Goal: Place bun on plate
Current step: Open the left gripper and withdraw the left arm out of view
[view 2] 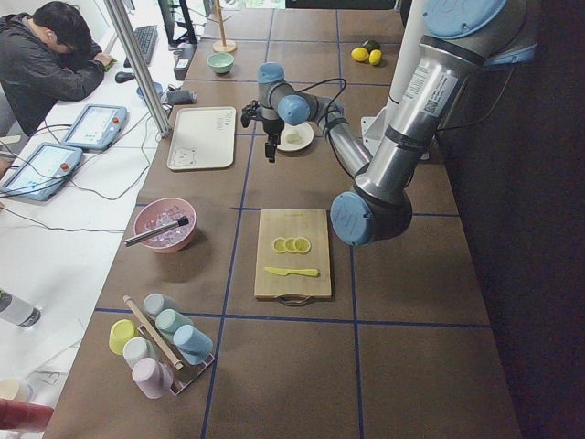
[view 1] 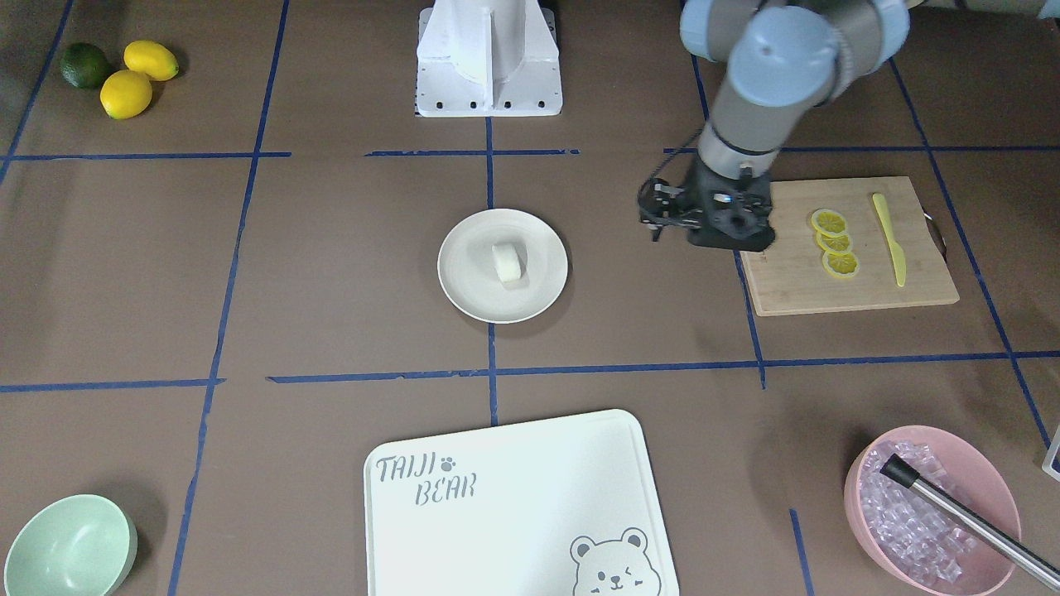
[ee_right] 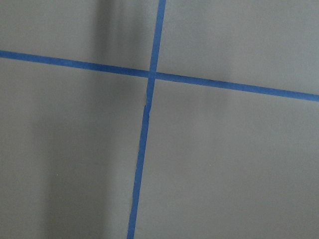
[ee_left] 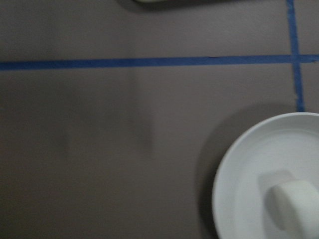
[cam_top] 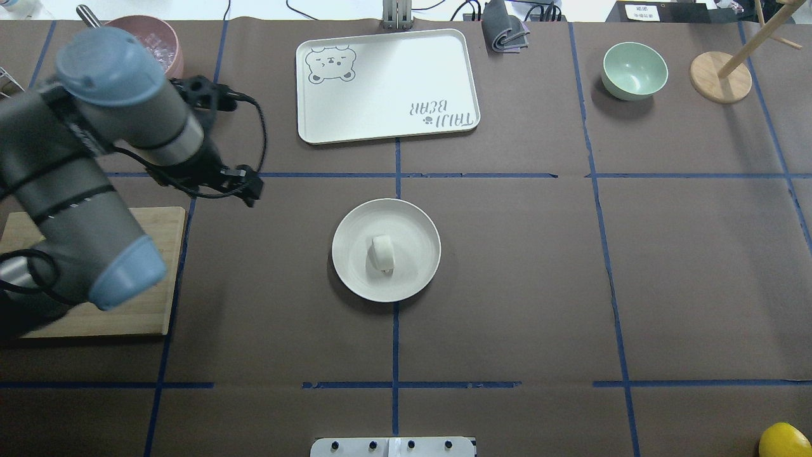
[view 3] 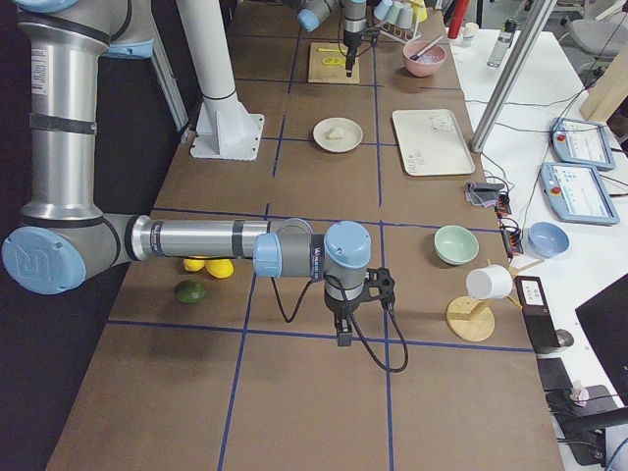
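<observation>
The bun (view 1: 508, 263) (cam_top: 382, 252), a small white lump, lies in the middle of the round cream plate (view 1: 464, 281) (cam_top: 349, 273) at the table's centre. The left wrist view has the bun (ee_left: 299, 206) and the plate (ee_left: 239, 189) at its lower right, with no fingers showing. My left gripper (view 1: 667, 217) (cam_top: 248, 188) hangs above bare table between the plate and the wooden board, holding nothing visible. Whether its jaws are open or shut I cannot tell. My right gripper (view 3: 342, 334) shows only in the exterior right view, low over the table far from the plate, so its state cannot be told.
A wooden cutting board (view 1: 795, 281) carries lemon slices (view 1: 835, 242) and a yellow knife (view 1: 889, 238). A bear-printed board (view 1: 513, 497), a pink bowl (view 1: 861, 463) of ice, a mint bowl (view 1: 70, 546) and whole lemons (view 1: 124, 91) stand around. A person (view 2: 46, 55) sits at a side desk.
</observation>
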Tool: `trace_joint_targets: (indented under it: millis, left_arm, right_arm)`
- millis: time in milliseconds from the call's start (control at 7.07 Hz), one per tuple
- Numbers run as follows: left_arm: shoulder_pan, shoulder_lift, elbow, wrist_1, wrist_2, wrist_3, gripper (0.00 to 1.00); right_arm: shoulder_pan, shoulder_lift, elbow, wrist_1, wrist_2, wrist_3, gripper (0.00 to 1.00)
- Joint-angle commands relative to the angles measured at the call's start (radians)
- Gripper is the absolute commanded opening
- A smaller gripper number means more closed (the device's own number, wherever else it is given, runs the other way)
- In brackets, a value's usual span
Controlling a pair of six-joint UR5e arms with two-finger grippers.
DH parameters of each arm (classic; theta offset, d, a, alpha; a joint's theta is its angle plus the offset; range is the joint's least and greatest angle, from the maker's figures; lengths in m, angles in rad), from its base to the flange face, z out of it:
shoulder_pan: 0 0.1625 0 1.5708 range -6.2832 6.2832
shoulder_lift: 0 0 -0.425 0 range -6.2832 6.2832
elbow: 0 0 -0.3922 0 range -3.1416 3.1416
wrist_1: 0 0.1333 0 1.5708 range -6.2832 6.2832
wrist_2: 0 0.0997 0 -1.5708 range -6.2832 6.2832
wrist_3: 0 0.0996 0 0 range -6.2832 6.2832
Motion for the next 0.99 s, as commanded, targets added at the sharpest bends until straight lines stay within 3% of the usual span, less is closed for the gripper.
trace_joint_targets:
  millis: [0, 283, 424, 566, 848]
  left_arm:
    - [-0.318, 0.209, 0.035, 0.005, -0.110, 0.512, 1.00]
    - [-0.547, 0.289, 0.173, 0.001, -0.135, 0.814, 1.00]
    - [-0.654, 0.329, 0.232, -0.003, -0.197, 0.875, 1.00]
    - [-0.704, 0.374, 0.267, -0.016, -0.244, 0.869, 1.00]
    - [-0.755, 0.426, 0.281, -0.032, -0.230, 0.871, 1.00]
  right_arm:
    - [0.000, -0.001, 0.000, 0.000, 0.000, 0.001, 1.00]
    - [0.000, -0.003, 0.002, -0.001, -0.002, 0.003, 1.00]
    - [0.000, -0.006, 0.002, -0.001, 0.001, 0.003, 1.00]
    - [0.000, -0.006, 0.002, -0.001, 0.002, 0.003, 1.00]
    - [0.000, -0.009, 0.002, -0.001, 0.002, 0.003, 1.00]
